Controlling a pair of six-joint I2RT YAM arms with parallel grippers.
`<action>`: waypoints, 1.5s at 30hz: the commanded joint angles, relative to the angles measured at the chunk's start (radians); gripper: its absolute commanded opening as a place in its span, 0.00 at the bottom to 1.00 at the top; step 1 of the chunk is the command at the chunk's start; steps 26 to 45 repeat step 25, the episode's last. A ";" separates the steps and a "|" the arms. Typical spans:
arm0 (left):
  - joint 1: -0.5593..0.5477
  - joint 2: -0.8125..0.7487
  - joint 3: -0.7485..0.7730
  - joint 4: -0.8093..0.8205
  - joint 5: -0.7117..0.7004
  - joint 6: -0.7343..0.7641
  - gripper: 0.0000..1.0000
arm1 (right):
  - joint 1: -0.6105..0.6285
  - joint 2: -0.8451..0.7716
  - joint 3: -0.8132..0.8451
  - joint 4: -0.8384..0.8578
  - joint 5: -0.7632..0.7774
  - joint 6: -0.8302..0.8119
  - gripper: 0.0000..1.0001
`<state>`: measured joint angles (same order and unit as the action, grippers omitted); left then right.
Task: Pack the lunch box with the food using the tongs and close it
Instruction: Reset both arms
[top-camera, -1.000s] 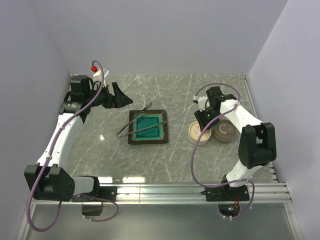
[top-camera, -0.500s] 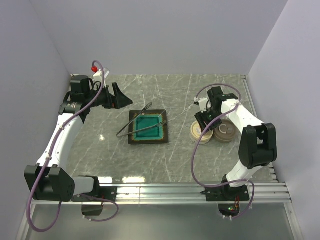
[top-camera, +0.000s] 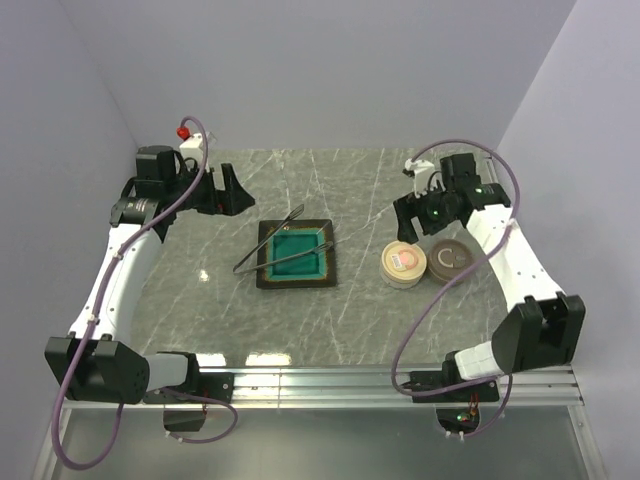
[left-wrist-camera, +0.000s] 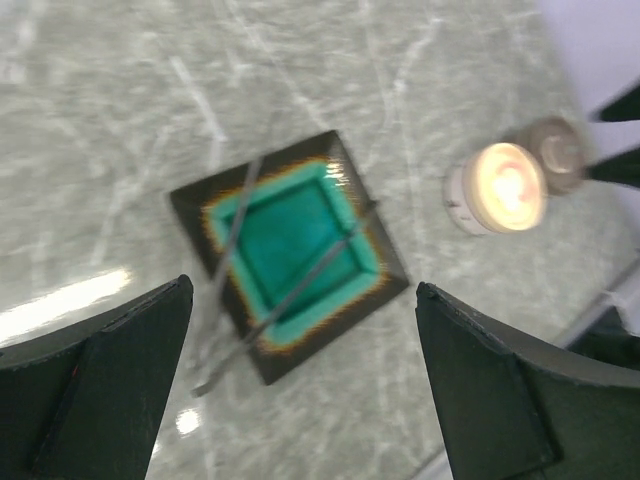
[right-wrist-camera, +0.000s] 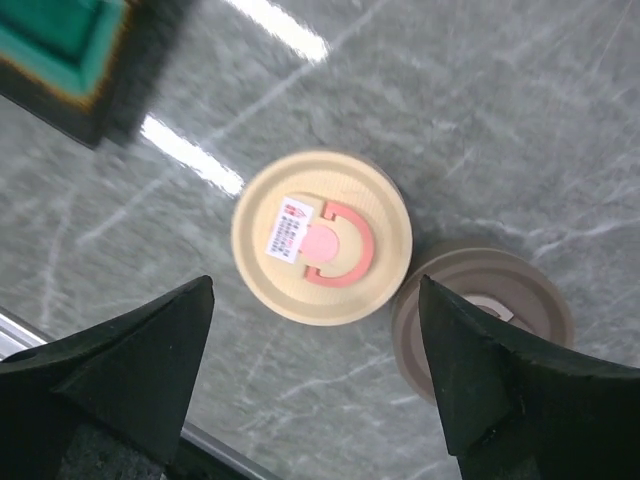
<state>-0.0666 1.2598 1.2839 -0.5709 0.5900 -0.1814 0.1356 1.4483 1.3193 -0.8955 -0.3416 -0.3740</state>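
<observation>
**Desk:** What do you have on your screens?

**Operator:** From the overhead camera I see the tongs (top-camera: 262, 262) lying across the square teal tray (top-camera: 297, 284) near the middle of the bench (top-camera: 350, 320). Their joined end sticks out past the tray's near-left corner, and the two arms spread toward the far and right sides. Nothing is holding them.

**Desk:** And your left tool?

**Operator:** My left tool (top-camera: 235, 192) is up at the far left of the bench, well apart from the tray. Its fingers are spread wide with nothing between them. Its wrist camera looks down on the tray and tongs, though that view is blurred.

**Desk:** The right side?

**Operator:** My right tool (top-camera: 413, 220) hangs above the bench at the far right, also spread wide and empty. Below it, through the wrist camera, I see a round cream container (right-wrist-camera: 320, 236) with a pink C-shaped mark and a small white sticker on top. A round brown container (right-wrist-camera: 482, 310) sits just beside it on the right, so close that I cannot tell whether they touch. Both stand to the right of the tray.
</observation>
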 joint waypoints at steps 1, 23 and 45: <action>0.004 -0.006 0.037 -0.052 -0.136 0.092 0.99 | -0.014 -0.097 0.011 0.081 -0.088 0.085 0.91; 0.004 -0.261 -0.357 -0.021 -0.248 0.151 0.99 | -0.014 -0.538 -0.523 0.483 -0.112 0.373 1.00; 0.004 -0.269 -0.347 -0.029 -0.243 0.145 1.00 | -0.014 -0.568 -0.534 0.491 -0.114 0.373 1.00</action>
